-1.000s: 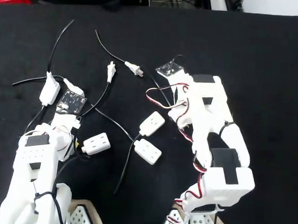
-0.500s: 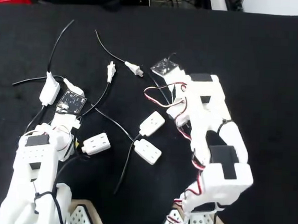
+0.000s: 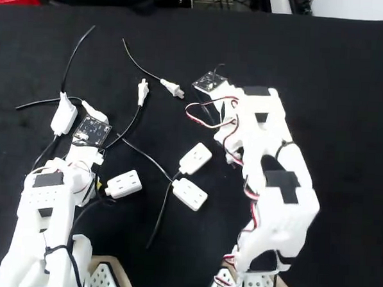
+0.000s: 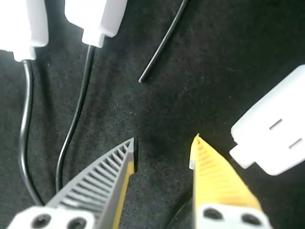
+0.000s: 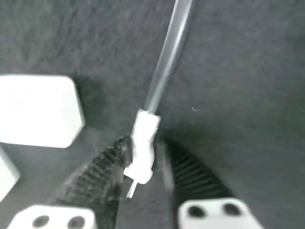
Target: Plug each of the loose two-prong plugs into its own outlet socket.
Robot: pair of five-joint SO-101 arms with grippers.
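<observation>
Black cloth table (image 3: 348, 94) carries three outlet sockets near its middle. The far white rectangular socket (image 3: 196, 156) lies just left of the right arm. The near white rectangular socket (image 3: 190, 193) sits just beside it. The left white rectangular socket (image 3: 124, 184) lies beside the left arm.

The right gripper (image 5: 143, 143) has its dark ribbed fingers closing on a slim white two-prong plug (image 5: 142, 152). The plug's prongs point back toward the wrist and its cable runs away over the cloth. A white rounded block (image 5: 38, 109) lies just beside it.

The left gripper (image 4: 162, 143) is open and holds nothing. Its grey and yellow fingers are spread over bare cloth, the yellow one near the left socket.

Farther back, a small white loose plug (image 3: 172, 87) and a second white loose plug (image 3: 142, 89) lie near each other on black cables, unplugged.
</observation>
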